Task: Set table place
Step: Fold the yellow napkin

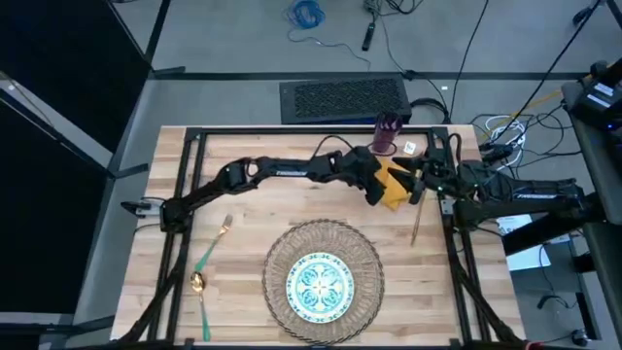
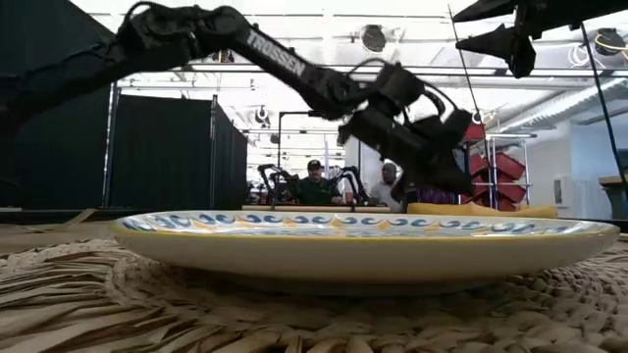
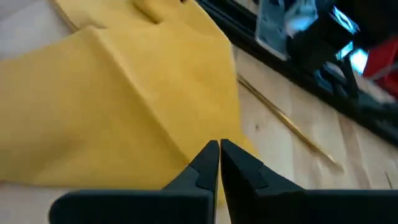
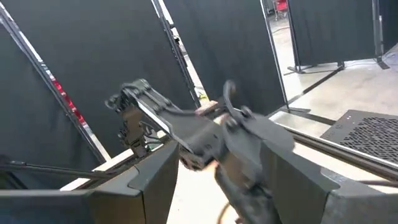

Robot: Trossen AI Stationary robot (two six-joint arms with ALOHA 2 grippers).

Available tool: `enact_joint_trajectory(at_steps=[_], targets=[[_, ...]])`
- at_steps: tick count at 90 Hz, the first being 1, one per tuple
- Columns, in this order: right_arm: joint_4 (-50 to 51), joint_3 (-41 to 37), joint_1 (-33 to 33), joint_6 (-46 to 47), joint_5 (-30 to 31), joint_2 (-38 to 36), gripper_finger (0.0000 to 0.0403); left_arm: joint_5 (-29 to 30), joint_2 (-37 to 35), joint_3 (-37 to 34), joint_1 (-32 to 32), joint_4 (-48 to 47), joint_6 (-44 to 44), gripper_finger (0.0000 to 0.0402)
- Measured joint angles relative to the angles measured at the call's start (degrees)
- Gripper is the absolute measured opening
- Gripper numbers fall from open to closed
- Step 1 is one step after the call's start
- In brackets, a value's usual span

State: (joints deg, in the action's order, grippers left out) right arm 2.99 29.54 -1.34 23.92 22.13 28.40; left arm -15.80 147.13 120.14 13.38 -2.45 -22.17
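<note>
Mustard-yellow cloth marks the step in hand: in the high view the napkin (image 1: 394, 186) lies at the far right of the table (image 1: 248, 233), and the left gripper (image 1: 381, 188) is stretched across to it, low over its left edge. The right gripper (image 1: 424, 182) waits just right of the napkin. The wicker placemat (image 1: 277, 261) with the patterned plate (image 1: 322, 283) on it is seen at the near middle; the fork (image 1: 213, 245) and spoon (image 1: 200, 303) lie to its left, the knife (image 1: 416, 222) to its far right, and the purple cup (image 1: 385, 135) stands at the far edge.

In the low view the plate (image 2: 359, 247) fills the foreground, and the left gripper (image 2: 446, 176) is seen coming down onto the yellow napkin (image 2: 481, 209) behind it. People are seated in the room beyond.

In the left wrist view the fingers (image 3: 205, 163) are closed narrowly, tips nearly touching, at the napkin's (image 3: 112, 99) edge; a fold appears to be pinched, though this is not certain. The knife (image 3: 286, 121) lies just beside.

In the right wrist view the right arm's own fingers (image 4: 298, 177) are spread wide and hold nothing.

The napkin is judged to be the piece being fetched. The next move calls for a firm pinch, a lift clear of the knife, and a carry toward the placemat.
</note>
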Motion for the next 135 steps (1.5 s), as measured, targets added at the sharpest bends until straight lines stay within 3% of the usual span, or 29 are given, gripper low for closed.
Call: enact_joint_trajectory(at_steps=[12,36,57,84,119,135], targets=[[-1.62,0.00,0.93,-0.93,0.00,0.02,0.0210,5.51,-0.08,0.02,-0.31,0.64,0.40,0.0000],[-1.87,0.00,1.09,-2.09,0.00,0.00,0.0210,8.69,-0.08,0.02,-0.41,-0.20,0.00,0.0000],[-2.76,0.00,1.09,-2.12,0.00,0.06,0.0210,8.71,0.70,0.08,-0.45,-1.62,-2.09,0.0000],[-6.22,0.00,1.09,-2.19,-3.01,1.93,0.0210,4.31,3.89,0.22,-0.48,-1.94,-5.48,0.0000],[-7.69,0.00,1.09,-2.37,-5.16,2.43,0.0210,3.89,1.45,0.33,-1.41,-20.39,0.11,0.0000],[-8.46,0.00,1.09,-2.58,-7.27,2.40,0.0210,9.90,0.08,0.31,-1.59,-29.07,4.28,0.0000]])
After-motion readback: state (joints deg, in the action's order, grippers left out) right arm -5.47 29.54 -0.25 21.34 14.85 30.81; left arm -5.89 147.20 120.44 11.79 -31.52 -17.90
